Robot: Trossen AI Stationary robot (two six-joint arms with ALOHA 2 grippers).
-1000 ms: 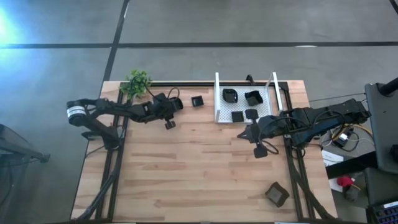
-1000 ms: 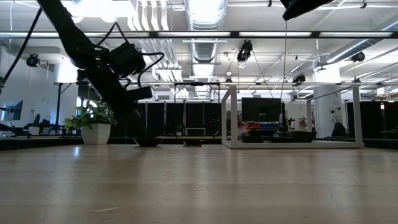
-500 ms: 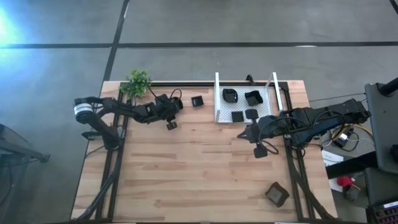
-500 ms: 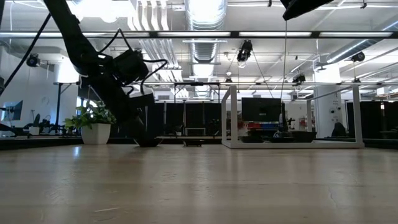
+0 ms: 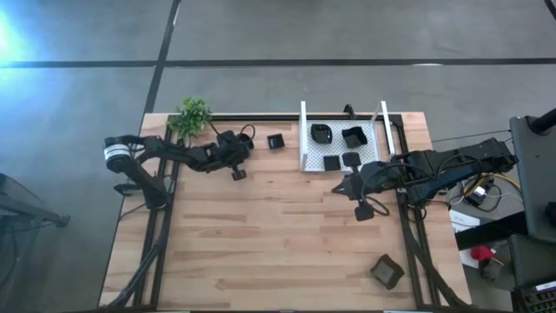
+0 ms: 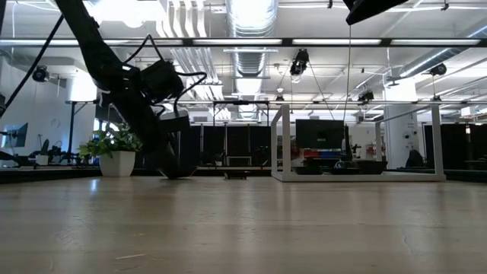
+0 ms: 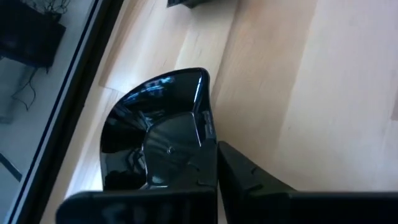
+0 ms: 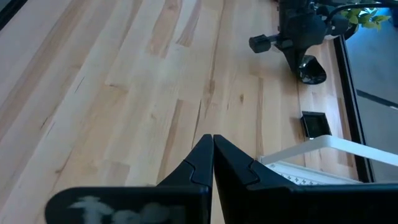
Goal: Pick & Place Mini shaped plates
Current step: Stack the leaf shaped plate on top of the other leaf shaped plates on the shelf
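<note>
Glossy black plates like these look hard, light and slick, so a thin raised rim seems the best place to pinch, and a chip or a slip is the likely risk. At the bench's far edge toward the left corner, the left gripper (image 5: 236, 172) is down at the wood with its fingers closed on the rim of one rounded plate (image 7: 152, 118), one finger inside the bowl and one outside, as the left wrist view shows. That arm reaches in low from the left edge, elbow bent, wrist tipped steeply toward the board, just beside the potted plant (image 5: 192, 114). A square plate (image 5: 275, 141) lies near it along the far edge, and three more rest inside the white tray (image 5: 306, 148) at the far right. Another dark plate (image 5: 387, 271) sits alone by the near right corner. The right gripper (image 5: 362, 207) waits with fingers shut and empty, just off the tray's near side.
</note>
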